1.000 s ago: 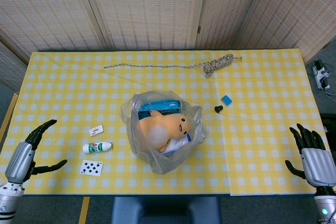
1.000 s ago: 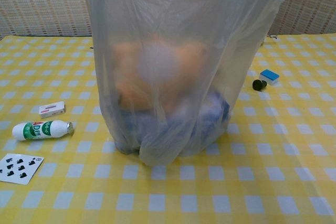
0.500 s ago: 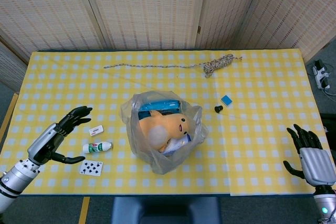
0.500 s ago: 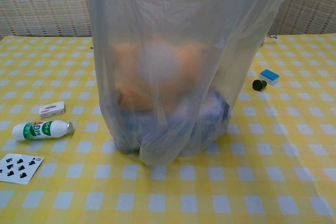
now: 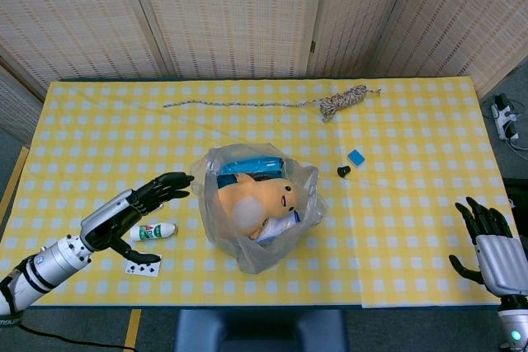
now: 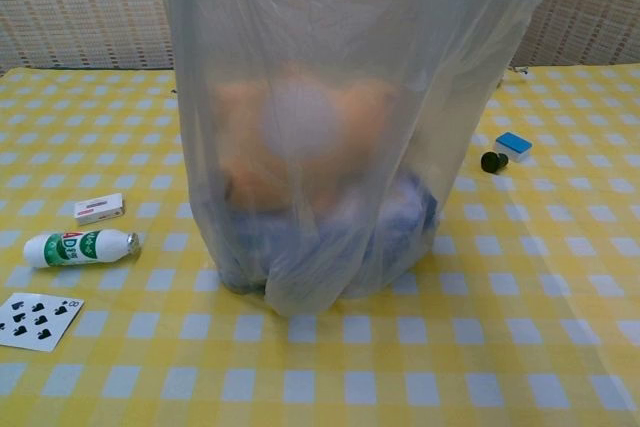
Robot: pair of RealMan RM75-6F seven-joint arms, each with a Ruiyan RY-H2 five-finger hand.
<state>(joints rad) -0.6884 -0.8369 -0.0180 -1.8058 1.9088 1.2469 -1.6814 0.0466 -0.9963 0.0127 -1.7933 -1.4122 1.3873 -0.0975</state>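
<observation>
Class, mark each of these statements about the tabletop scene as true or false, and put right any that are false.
1. The left hand holds the small bottle. False: it is open above the table and holds nothing.
2. A yellow plush toy sits inside the clear plastic bag. True.
3. The playing card lies inside the bag. False: it lies on the tablecloth, near the bottle.
4. The right hand is open at the table's edge, holding nothing. True.
5. The coiled rope touches the bag. False: it lies apart, near the far edge.

Bag (image 5: 247,245) thin glossy clear plastic; toy (image 5: 256,197) seemingly plush; tablecloth (image 5: 412,146) matt checked cloth.
</observation>
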